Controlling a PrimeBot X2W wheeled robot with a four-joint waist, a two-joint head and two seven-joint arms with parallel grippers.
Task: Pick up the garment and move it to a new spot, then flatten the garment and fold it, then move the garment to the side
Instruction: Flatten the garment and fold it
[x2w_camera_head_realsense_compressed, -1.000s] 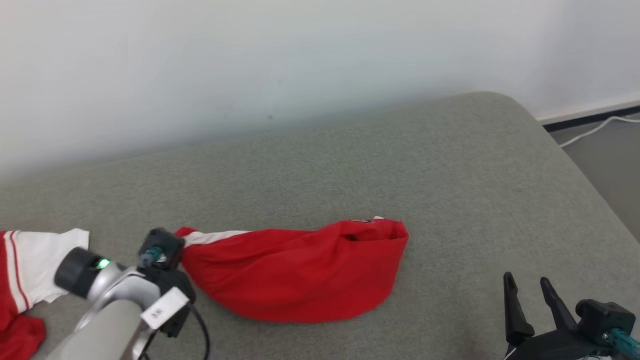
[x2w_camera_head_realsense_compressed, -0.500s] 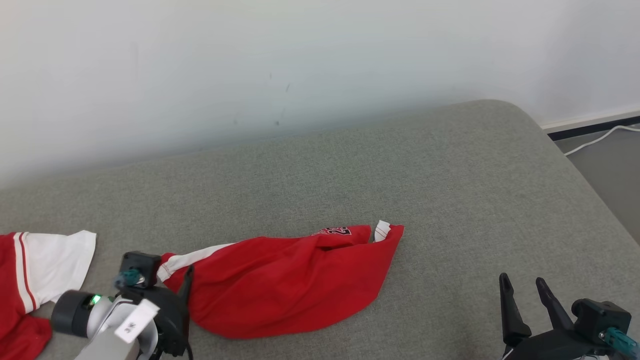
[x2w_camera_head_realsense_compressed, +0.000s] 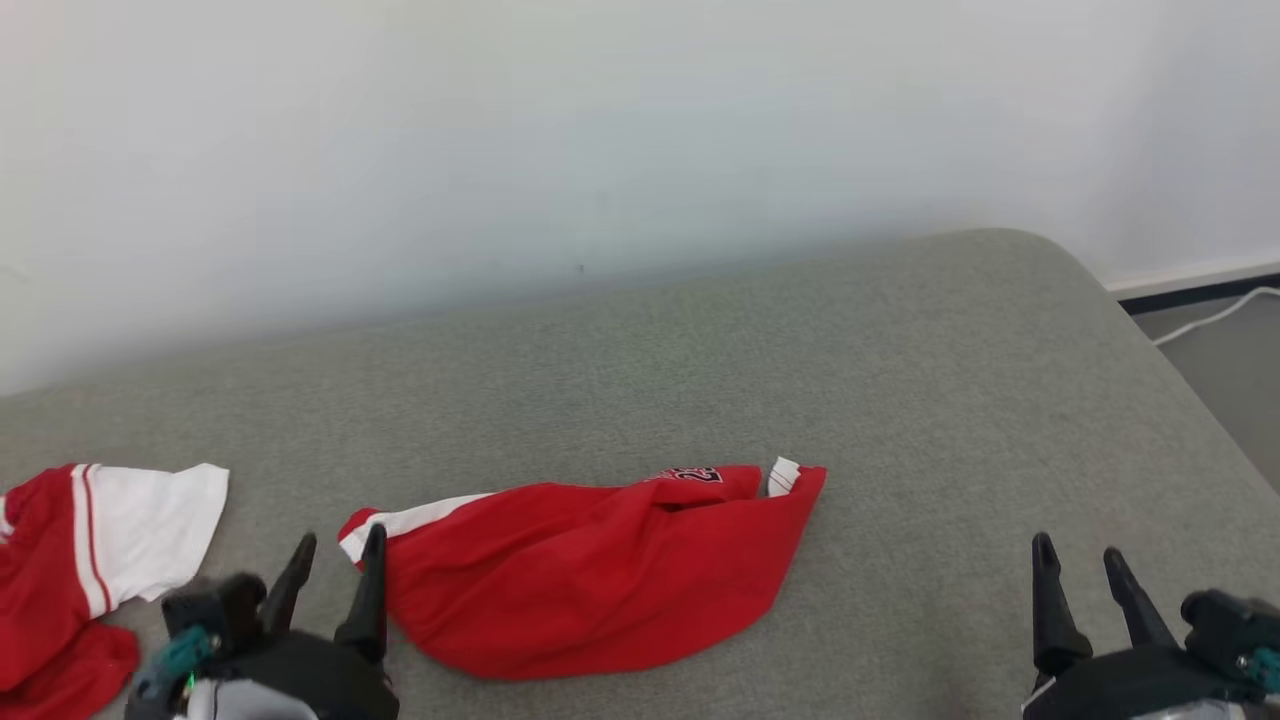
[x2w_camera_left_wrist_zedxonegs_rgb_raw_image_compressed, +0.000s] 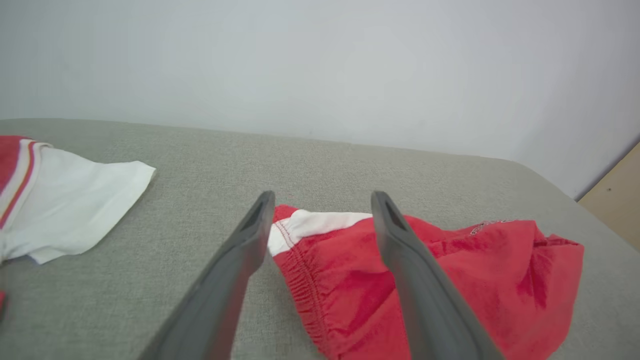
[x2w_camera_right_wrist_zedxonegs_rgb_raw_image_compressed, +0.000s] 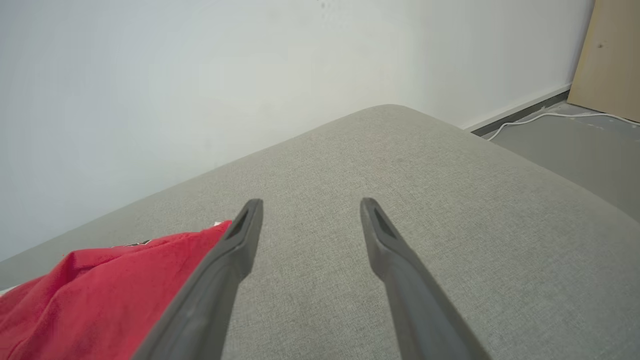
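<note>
Garment (x2w_camera_head_realsense_compressed: 590, 570) of crumpled red fabric, white-striped, is laid lengthwise left to right on the grey upholstered surface (x2w_camera_head_realsense_compressed: 900, 380). Its left end is found just beside the left gripper (x2w_camera_head_realsense_compressed: 340, 537), spread wide and empty; the right gripper (x2w_camera_head_realsense_compressed: 1078, 547), likewise wide and empty, is seen well apart.

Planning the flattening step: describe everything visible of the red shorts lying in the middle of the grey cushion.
The red shorts are thin, wrinkled cloth bunched into a crescent heap, not flat. A white stripe and gathered elastic hem mark the left end; dark printed numerals and a white tag sit near the right tip. They rest on the grey cushion, the striped corner just beyond the open left gripper's fingers, ungripped.
</note>
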